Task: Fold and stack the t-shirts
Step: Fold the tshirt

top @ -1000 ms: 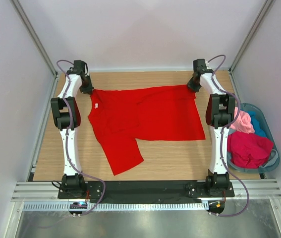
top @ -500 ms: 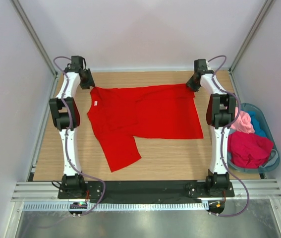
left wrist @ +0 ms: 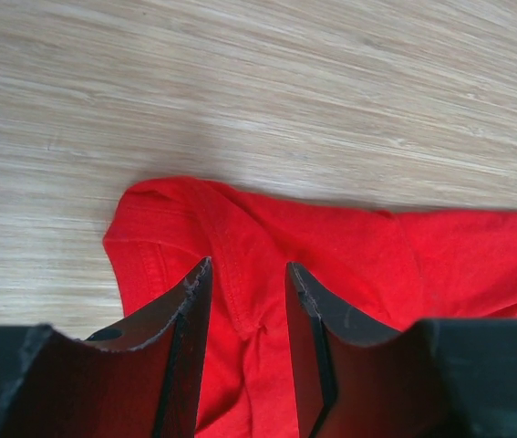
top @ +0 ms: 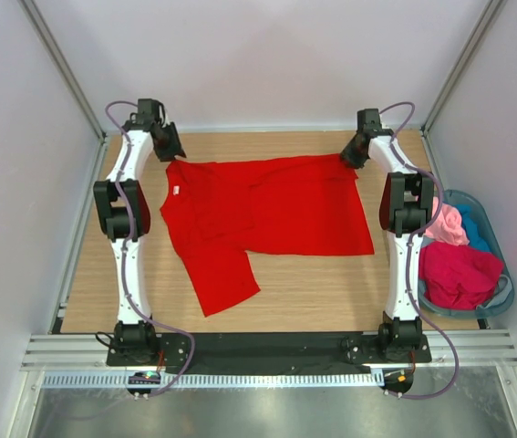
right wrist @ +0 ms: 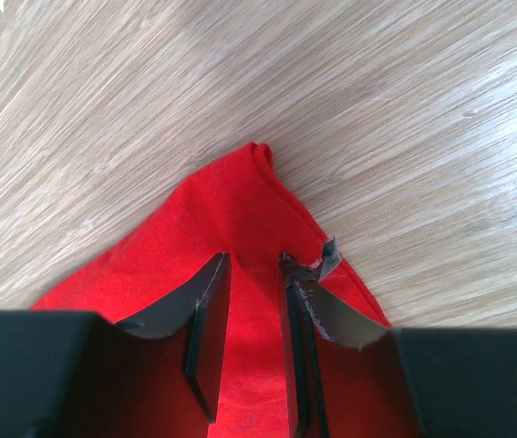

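Red t-shirt (top: 267, 210) (neck label (top: 175, 192) overhead only)

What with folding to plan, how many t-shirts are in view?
4. A red t-shirt lies spread on the table; a pink t-shirt, a blue t-shirt and a crimson t-shirt sit bunched in the basket at right. More may hide beneath.

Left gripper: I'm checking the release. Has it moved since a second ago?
Yes. The left gripper has drawn back off the red t-shirt toward the table's far edge, its jaws now parted.
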`<state>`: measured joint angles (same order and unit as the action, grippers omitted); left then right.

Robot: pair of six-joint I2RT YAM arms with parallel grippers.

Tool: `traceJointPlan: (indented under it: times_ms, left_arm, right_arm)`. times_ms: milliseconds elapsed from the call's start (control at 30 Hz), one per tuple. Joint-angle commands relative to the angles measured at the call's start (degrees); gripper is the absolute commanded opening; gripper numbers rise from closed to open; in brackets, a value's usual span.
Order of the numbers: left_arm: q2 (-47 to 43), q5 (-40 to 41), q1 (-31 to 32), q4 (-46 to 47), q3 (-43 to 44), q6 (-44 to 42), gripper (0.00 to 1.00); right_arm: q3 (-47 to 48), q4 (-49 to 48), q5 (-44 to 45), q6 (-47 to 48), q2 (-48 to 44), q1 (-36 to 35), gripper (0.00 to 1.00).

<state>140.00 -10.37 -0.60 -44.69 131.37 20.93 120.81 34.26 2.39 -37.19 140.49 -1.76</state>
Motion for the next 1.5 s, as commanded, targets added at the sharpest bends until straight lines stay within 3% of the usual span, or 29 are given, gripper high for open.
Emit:
traceJointPlan:
  times_ms: [0,400,433,467,567,733,1167,1467]
  left_arm:
    - [1.76,-0.18,-0.10,-1.28,0.90,2.27,0.39]
    - [3.78,1.14,-0.10,-1.90,1.34,5.26,0.33]
    - [3.87,1.14,-0.10,-1.72,1.43,5.52,0.30]
    - [3.79,1.06,-0.02,-1.72,1.34,5.61,0.19]
    - [2.39,2.72,-0.10,-3.12,1.43,6.14,0.00]
    - [-0.43,9.04,-0.36,-4.53,-1.46,7.81,0.00]
    - [1.94,8.79,-1.95,-4.97,0.91,10.27,0.00]
    - [3.16,6.95,-1.95,-2.07,1.78,5.88,0.00]
  right_arm:
    - [-0.40,-1.83,-0.81,0.54,-1.00,-0.09,0.35]
    - [0.30,-1.65,-0.46,0.10,-0.65,-0.09,0.34]
    - [0.30,-1.65,-0.29,0.01,-0.74,-0.09,0.34]
    - [0.39,-1.57,-0.20,0.10,-0.65,0.00,0.35]
    - [0.56,-1.04,0.86,-0.08,-0.48,-0.09,0.33]
    - [0.65,0.63,3.41,-0.60,0.14,-0.09,0.31]
    - [0.74,-0.42,0.60,2.65,-1.00,0.00,0.32]
    - [-1.36,-0.07,-5.82,5.28,-6.70,-0.17,0.37]
